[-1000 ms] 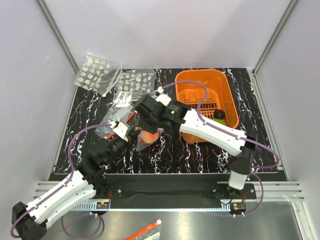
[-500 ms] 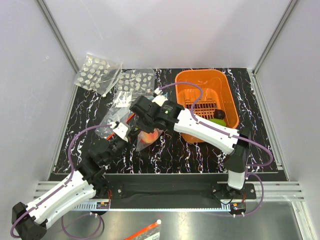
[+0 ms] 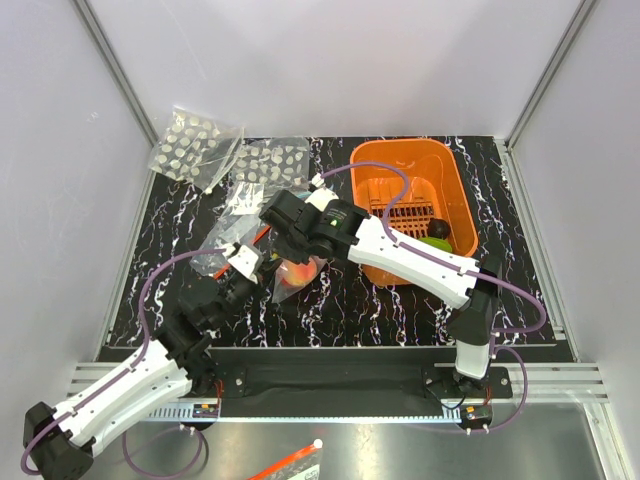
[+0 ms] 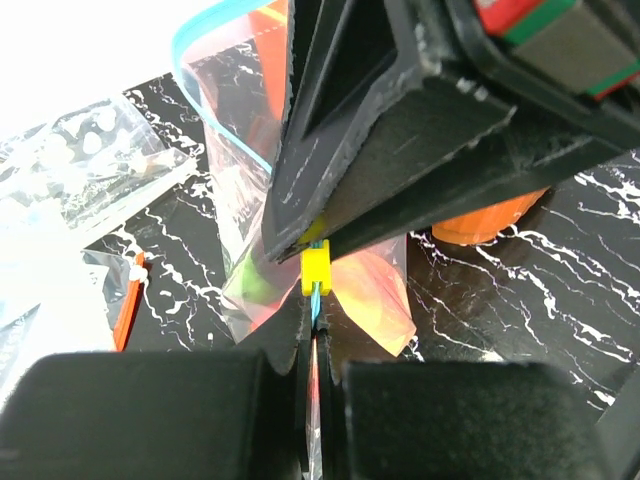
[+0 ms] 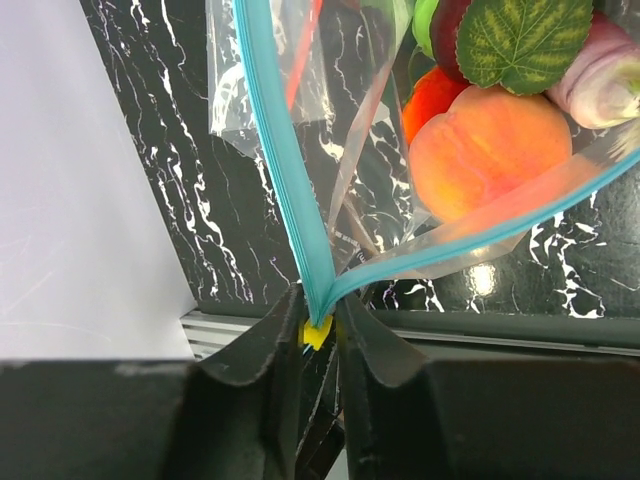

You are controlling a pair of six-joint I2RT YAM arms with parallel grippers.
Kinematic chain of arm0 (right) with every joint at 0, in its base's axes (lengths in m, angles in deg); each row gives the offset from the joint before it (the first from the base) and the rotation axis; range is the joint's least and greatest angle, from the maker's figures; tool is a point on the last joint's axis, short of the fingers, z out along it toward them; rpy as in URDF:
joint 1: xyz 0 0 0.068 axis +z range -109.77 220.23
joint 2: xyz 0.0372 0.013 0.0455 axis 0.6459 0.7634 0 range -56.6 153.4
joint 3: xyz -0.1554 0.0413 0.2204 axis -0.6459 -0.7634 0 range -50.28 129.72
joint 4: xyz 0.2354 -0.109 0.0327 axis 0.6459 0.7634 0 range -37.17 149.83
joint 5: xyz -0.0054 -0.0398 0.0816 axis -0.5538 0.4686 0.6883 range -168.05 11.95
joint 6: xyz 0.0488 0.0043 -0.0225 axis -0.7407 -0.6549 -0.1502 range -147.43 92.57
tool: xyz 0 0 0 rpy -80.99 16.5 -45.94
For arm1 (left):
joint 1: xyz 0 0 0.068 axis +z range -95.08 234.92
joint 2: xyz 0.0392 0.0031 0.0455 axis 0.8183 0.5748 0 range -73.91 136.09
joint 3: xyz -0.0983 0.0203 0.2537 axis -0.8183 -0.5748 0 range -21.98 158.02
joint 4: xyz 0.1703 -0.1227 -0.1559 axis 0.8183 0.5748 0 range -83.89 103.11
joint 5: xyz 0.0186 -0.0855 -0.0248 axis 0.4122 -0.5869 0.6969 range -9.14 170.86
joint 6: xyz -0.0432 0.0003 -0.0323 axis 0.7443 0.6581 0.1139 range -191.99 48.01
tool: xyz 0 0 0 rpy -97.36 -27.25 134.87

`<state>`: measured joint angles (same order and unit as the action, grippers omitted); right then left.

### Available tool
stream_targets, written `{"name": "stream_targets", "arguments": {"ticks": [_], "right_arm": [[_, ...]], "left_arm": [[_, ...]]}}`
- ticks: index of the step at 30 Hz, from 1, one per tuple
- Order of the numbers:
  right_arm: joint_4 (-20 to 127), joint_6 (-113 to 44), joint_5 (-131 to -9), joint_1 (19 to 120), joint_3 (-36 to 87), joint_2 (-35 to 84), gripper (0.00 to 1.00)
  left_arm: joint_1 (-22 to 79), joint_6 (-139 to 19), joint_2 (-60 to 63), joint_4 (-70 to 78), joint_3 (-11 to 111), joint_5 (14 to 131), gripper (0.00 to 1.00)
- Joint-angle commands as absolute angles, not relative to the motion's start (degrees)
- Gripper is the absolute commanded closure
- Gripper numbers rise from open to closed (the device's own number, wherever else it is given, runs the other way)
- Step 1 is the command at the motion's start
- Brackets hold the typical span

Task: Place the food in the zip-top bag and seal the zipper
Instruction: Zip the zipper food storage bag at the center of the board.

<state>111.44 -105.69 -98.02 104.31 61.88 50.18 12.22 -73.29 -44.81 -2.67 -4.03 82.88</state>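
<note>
left end effector [image 4: 314, 326]: fingers pressed together, pinching the zipper [image 5: 272, 150] at one corner of the bag mouth, just under the yellow slider [image 4: 315, 271]
right end effector [image 5: 318, 306]: fingers slightly open, closing on the same zipper corner from the opposite side, with the slider at its tips; right up against the left end effector
zip-top bag [image 3: 288, 286]: a little left of the counter's middle, nearer the near edge than the far one, between the two end effectors; cannot tell if it rests on the counter
zipper state: the teal strips split in a V from the pinched corner, so the mouth is open and not sealed
food [image 5: 488, 150]: in the bag are a peach-orange piece, a red one, a purple one and a green leaf
loose food [image 3: 436, 233]: a green and a dark piece in the basket's near right corner
orange basket [image 3: 400, 145]: far right part of the counter
dotted packets [image 3: 195, 145]: far left corner, one overhanging the counter's edge
red-strip bag [image 4: 128, 300]: just left of the zip-top bag
counter [image 3: 520, 290]: black with white marbling
</note>
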Motion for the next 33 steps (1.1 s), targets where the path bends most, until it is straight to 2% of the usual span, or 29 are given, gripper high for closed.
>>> {"name": "stream_targets", "arguments": {"ticks": [1, 9, 11, 12, 14, 18, 23, 25, 30, 33], "right_arm": [[111.9, -106.8, -100.9, 104.3, 63.7, 49.5, 0.79], [111.5, -107.4, -101.0, 104.3, 62.2, 48.7, 0.81], [110.7, -107.1, -100.4, 104.3, 61.4, 48.4, 0.75], [110.7, -107.1, -100.3, 104.4, 61.3, 48.4, 0.66], [110.9, -107.6, -100.3, 104.3, 61.6, 48.5, 0.64], [110.9, -107.8, -100.2, 104.4, 61.9, 48.6, 0.63], [110.4, -107.9, -100.6, 104.4, 61.4, 48.1, 0.75], [110.5, -108.2, -100.6, 104.4, 61.0, 48.0, 0.75], [110.0, -108.5, -100.5, 104.4, 59.7, 48.0, 0.64], [109.6, -108.6, -100.7, 104.3, 59.6, 48.0, 0.65]], "left_arm": [[12.0, -74.7, -43.9, -7.1, -3.1, 83.8, 1.0], [12.0, -75.6, -42.5, -8.1, -3.3, 84.8, 1.0], [12.0, -75.7, -42.6, -8.1, -3.2, 84.9, 1.0], [11.9, -75.7, -42.6, -8.0, -3.1, 84.9, 1.0], [11.9, -76.0, -42.4, -8.0, -2.9, 85.1, 1.0], [11.9, -76.4, -41.4, -8.1, -2.4, 85.3, 1.0], [11.8, -76.9, -39.9, -9.0, -2.4, 86.3, 1.0], [11.7, -77.2, -39.2, -9.4, -2.2, 86.5, 1.0], [11.4, -77.4, -39.2, -9.5, -1.3, 86.3, 1.0], [11.1, -77.3, -39.7, -8.9, -1.0, 86.0, 1.0]]}}
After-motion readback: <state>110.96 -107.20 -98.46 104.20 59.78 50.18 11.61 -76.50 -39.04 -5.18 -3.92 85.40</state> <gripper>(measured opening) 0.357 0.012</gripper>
